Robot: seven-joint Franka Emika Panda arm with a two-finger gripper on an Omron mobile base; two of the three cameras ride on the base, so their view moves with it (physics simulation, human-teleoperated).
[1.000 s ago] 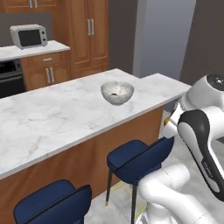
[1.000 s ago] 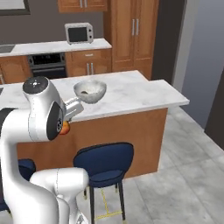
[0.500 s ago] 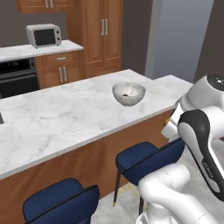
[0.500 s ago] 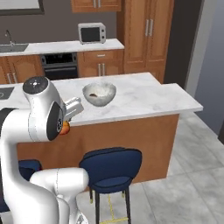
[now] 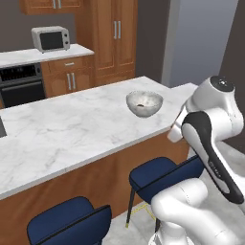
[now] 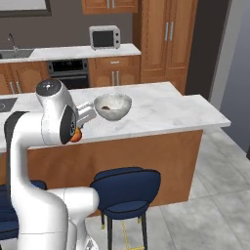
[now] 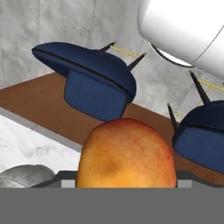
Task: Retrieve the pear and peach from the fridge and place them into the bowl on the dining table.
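Peach (image 7: 127,153), orange-red and blushed, sits pinched in the hand (image 7: 127,186) and crowds the lower middle of the hand view; a sliver of the same orange shows under the arm's wrist in the right base view. The hand's jaws stand wide around the fruit, so the grip is on its broad middle.

Bowl (image 5: 144,103) rests on the dining table (image 5: 72,129), near the front edge toward the open end, upright, with a small dark patch inside. Arm is folded low beside the table, fruit just above the level of the marble top.

Step in hand, as I judge it: carry the peach up and over the bowl. To do it well, lift clear of the table edge first, centre over the rim, lower close to the bowl floor before letting go; a round fruit dropped from height could bounce out or nudge the light bowl.

Hard to make out: fingertips are hidden behind the fruit. What the dark patch in the bowl is, I cannot tell. Two blue stools (image 7: 89,81) stand under the table edge.
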